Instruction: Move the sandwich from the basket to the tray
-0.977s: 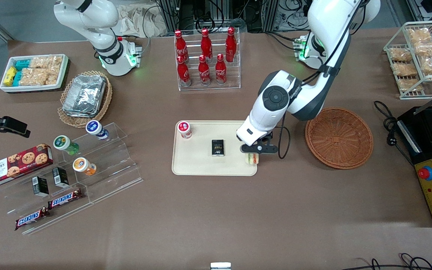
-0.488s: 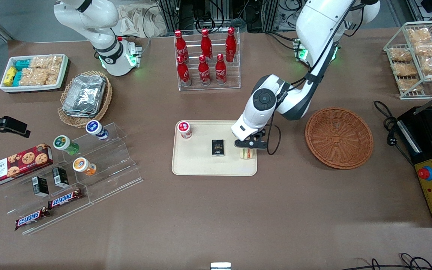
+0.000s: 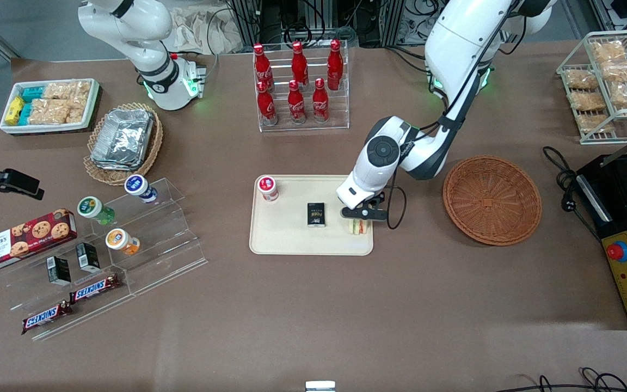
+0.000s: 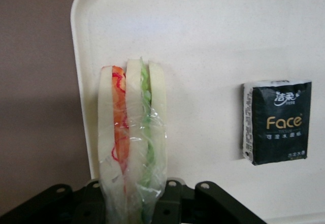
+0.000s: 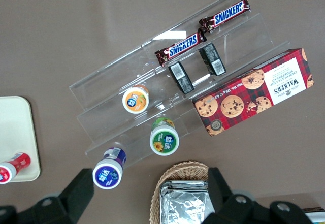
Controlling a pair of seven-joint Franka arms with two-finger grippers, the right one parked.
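The gripper (image 3: 361,219) is hovering over the tray (image 3: 286,239), fingers clamped on the sandwich (image 3: 360,227). The sandwich is hanging above the tray's end nearest the basket (image 3: 492,200), beside a black tissue packet (image 3: 316,214).

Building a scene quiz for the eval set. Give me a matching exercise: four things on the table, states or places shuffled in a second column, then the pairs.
Things
1. sandwich
2. basket
3. black tissue pack
4. gripper

States or places
A. lies flat mid-tray
B. holds nothing
C. over the tray's edge nearest the basket
D. wrapped in clear film, held between the fingers

Pairs: 1-D, 2-B, 3-A, 4-C
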